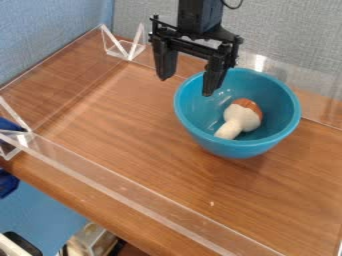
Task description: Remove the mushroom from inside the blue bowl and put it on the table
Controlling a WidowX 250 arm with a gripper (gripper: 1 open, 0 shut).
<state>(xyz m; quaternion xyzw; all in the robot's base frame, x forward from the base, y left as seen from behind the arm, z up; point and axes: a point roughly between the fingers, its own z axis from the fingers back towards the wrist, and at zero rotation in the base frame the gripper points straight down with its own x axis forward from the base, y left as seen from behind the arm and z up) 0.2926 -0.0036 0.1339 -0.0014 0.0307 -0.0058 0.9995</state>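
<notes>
Currently the black gripper (pixel 191 72) is hanging wide open and empty over the glossy turquoise-blue plastic bowl's (pixel 201 130) rim; the small cream-stemmed, orange-capped toy mushroom (pixel 241 117) is lying inside. Recommended: centre over it before descending, clearing the wall.

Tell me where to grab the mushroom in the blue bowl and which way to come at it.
Grip the mushroom across its thick cream stem, coming straight down from above. It lies on its side on the floor of the blue bowl, and the bowl's high walls block any sideways approach. The open gripper already hangs over the bowl's left rim; it likely needs to shift right first.
</notes>
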